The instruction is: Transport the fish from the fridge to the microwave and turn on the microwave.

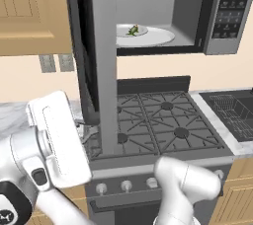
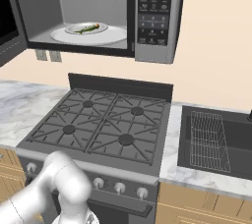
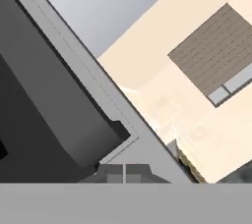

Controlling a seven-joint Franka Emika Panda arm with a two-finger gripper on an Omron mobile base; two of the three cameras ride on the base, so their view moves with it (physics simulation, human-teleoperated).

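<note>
**Fish on the plate in the open microwave, gripper closed at the door**

The right base view shows the fish (image 2: 88, 28) lying on a small plate (image 2: 74, 29) atop the white turntable (image 2: 110, 36), at 11 o'clock, inside the microwave (image 2: 155, 16). The left base view adds the open microwave door (image 1: 101, 61), swung out over the stove (image 1: 163, 120), edge-on at centre. In the hand view the gripper (image 3: 124, 173) at 6 o'clock has its fingertips together, holding nothing, right at the door's grey frame.
</note>
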